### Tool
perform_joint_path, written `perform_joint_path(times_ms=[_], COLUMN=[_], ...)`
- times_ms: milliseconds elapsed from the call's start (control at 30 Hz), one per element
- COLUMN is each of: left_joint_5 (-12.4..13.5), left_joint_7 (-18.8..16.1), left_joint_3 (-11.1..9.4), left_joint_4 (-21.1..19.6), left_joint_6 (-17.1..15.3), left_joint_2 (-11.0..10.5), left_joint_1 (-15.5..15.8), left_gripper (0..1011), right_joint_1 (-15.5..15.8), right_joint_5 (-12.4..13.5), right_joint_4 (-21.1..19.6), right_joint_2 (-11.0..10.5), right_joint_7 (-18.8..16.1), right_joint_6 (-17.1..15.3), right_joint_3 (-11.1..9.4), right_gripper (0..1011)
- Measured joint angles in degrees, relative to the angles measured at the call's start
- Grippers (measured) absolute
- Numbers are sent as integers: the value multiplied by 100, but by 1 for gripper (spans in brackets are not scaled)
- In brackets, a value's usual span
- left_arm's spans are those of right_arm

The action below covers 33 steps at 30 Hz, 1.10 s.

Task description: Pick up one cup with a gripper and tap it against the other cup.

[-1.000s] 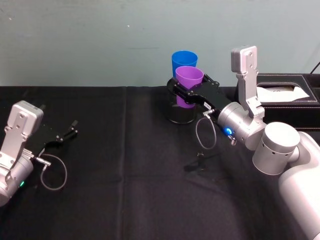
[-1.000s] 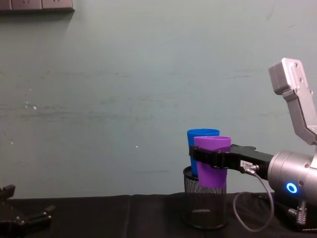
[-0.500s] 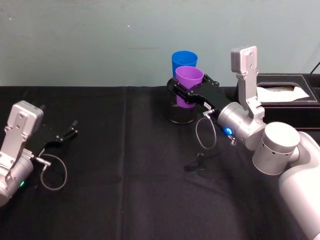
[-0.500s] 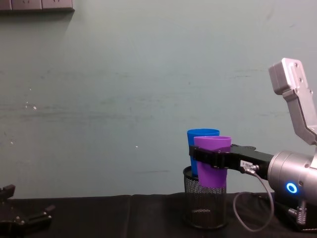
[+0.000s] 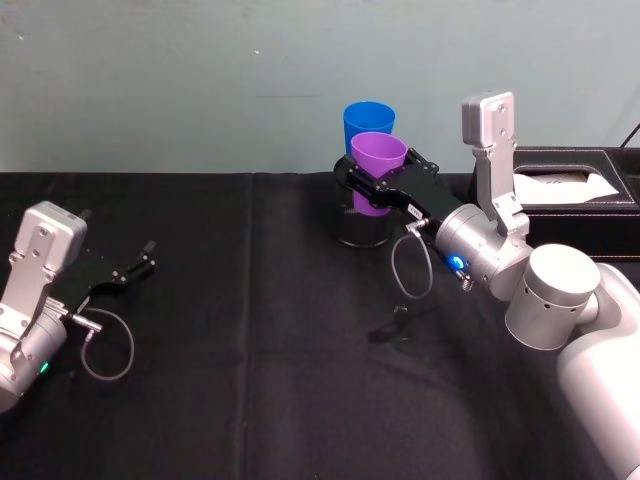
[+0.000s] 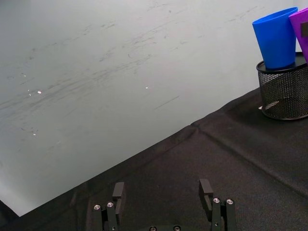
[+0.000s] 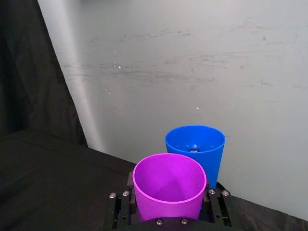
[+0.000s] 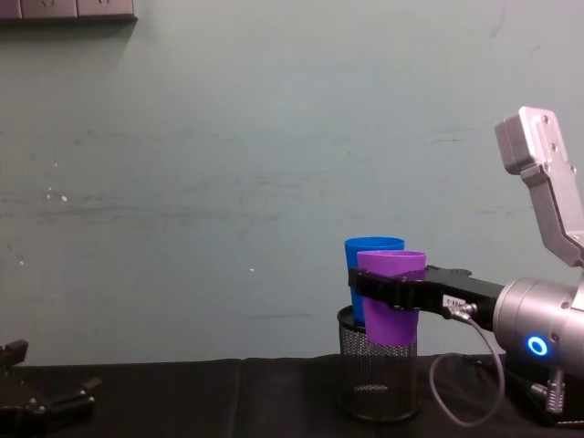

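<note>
Right tool (image 8: 391,290) clamped around purple cup (image 5: 377,160), holding it upright in the air by the black mesh holder (image 8: 377,379), right against blue cup (image 5: 367,121) for the tap. Left tool (image 6: 163,202) parked, fingers spread, above table (image 5: 250,320).

Tight at the right jaws, open cloth at the left.

Between the right gripper's (image 5: 378,187) jaws: purple cup (image 5: 378,166), clamped on both sides, no slack. Just beyond those jaws, blue cup (image 5: 367,122), standing on the black mesh holder (image 8: 378,378); contact between the two cups not clear. Under the jaws, the holder's rim and mesh wall, blocking any straight drop. Off to the right of the jaws, a black box (image 5: 570,190) with white paper on the table (image 5: 250,330). Ahead of the left gripper's (image 6: 164,195) spread jaws, bare black cloth up to the wall (image 6: 120,72), holder and cups well apart from them.
</note>
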State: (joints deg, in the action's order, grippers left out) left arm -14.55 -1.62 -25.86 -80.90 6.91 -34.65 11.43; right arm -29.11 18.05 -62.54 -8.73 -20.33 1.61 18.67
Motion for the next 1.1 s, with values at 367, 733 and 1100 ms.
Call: perform_joint_path(times_ms=[367, 733, 1100], left_joint_5=[0, 0, 0], left_joint_7=[0, 0, 0], left_joint_3=[0, 0, 0], left_joint_4=[0, 0, 0], left_joint_6=[0, 0, 0], left_joint_2=[0, 0, 0], left_joint_1=[0, 0, 0], left_gripper=[1000, 1000, 1000], right_joint_1=[0, 0, 0], right_joint_5=[0, 0, 0], right_joint_4=[0, 0, 0], right_joint_2=[0, 0, 0], right_joint_7=[0, 0, 0], right_joint_6=[0, 0, 0], right_joint_3=[0, 0, 0], right_gripper=[729, 729, 729])
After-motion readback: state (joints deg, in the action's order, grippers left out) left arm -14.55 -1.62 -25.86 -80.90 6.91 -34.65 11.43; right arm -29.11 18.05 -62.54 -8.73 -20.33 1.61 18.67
